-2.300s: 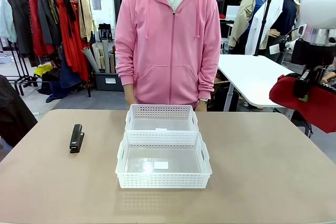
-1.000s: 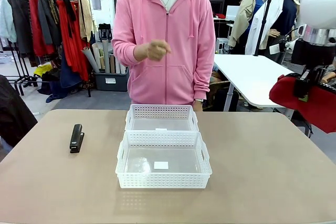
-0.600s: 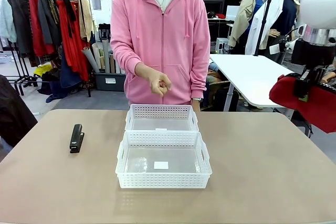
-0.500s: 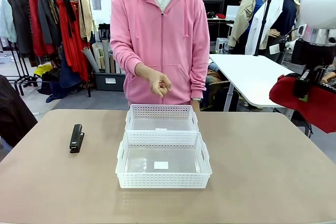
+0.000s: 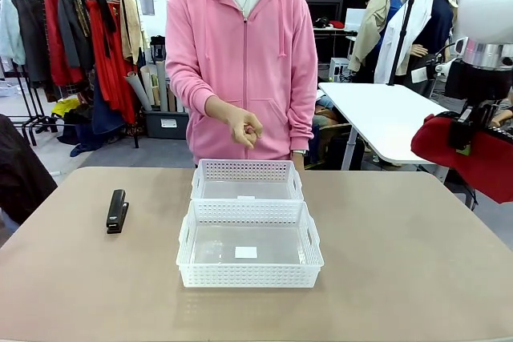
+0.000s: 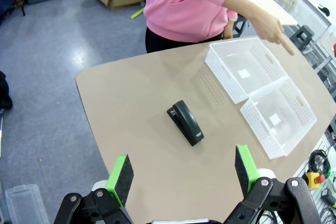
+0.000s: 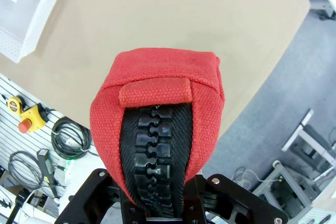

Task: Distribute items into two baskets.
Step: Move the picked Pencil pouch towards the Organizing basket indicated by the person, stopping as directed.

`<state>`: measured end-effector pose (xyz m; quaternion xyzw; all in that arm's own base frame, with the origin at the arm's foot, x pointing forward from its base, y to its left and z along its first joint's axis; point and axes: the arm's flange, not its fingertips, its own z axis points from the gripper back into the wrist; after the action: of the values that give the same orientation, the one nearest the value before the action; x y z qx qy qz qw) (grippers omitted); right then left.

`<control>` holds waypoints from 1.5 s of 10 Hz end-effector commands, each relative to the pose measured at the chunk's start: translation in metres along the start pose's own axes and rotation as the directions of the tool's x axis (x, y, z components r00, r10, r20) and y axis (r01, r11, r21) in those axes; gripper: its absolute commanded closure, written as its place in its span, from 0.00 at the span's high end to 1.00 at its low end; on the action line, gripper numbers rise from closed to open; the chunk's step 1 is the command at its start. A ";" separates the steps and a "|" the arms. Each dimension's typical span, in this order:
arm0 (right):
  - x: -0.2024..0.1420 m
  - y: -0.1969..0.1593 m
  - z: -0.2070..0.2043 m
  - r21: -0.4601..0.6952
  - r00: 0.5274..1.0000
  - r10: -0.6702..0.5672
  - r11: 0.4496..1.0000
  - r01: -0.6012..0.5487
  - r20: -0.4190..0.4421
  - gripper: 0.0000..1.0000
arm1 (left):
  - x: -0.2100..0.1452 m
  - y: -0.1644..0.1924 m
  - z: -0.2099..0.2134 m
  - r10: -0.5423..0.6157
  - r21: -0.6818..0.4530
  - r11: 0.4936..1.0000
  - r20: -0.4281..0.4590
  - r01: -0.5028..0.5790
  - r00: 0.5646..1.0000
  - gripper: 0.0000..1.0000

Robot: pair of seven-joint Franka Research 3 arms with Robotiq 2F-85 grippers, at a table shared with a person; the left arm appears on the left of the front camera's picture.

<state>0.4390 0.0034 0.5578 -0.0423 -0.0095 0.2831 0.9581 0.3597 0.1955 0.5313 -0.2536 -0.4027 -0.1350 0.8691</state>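
From the front, the right gripper was clenched on the red pouch, raised well to the right of the larger basket. The narrower basket sat touching its far side, and the stapler lay well to its left. Both baskets were empty apart from a white label on each floor. The person's hand pointed down beyond the larger basket, over the narrower one, so the pouch likely belonged there. It would do best carried high over the rims and centred before letting go, since soft fabric could drape on a wall.

In the left wrist view, the left gripper hung spread wide, grasping nothing, on the stapler's side of the larger basket.

The right wrist view showed the pouch's zipper end sticking out beyond the fingers.
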 end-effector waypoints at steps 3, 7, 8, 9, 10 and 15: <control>-0.002 0.002 0.002 -0.004 1.000 -0.020 1.000 0.020 0.004 0.00 | 0.000 0.002 -0.001 -0.014 -0.015 1.000 0.022 0.014 1.000 1.00; 0.017 0.010 -0.004 -0.019 0.999 0.026 0.999 -0.026 0.024 0.00 | 0.000 0.002 -0.001 -0.014 -0.015 1.000 0.022 0.014 1.000 1.00; 0.028 0.016 -0.007 -0.019 0.998 0.047 0.999 -0.046 0.034 0.00 | 0.000 0.002 -0.001 -0.014 -0.015 1.000 0.022 0.014 1.000 1.00; 0.037 0.023 -0.010 -0.021 0.997 0.068 0.998 -0.067 0.040 0.00 | 0.000 0.002 -0.001 -0.014 -0.015 1.000 0.022 0.014 1.000 1.00; 0.048 0.033 -0.014 -0.025 0.995 0.095 0.995 -0.094 0.039 0.00 | 0.000 0.002 -0.001 -0.014 -0.015 1.000 0.022 0.014 1.000 1.00; 0.106 0.081 -0.034 -0.023 0.969 0.247 0.969 -0.246 0.017 0.00 | 0.000 0.002 -0.001 -0.014 -0.015 1.000 0.022 0.014 1.000 1.00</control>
<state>0.4749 0.1232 0.5108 -0.0568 -0.0114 0.3918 0.9182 0.3597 0.1956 0.5314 -0.2536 -0.4027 -0.1350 0.8691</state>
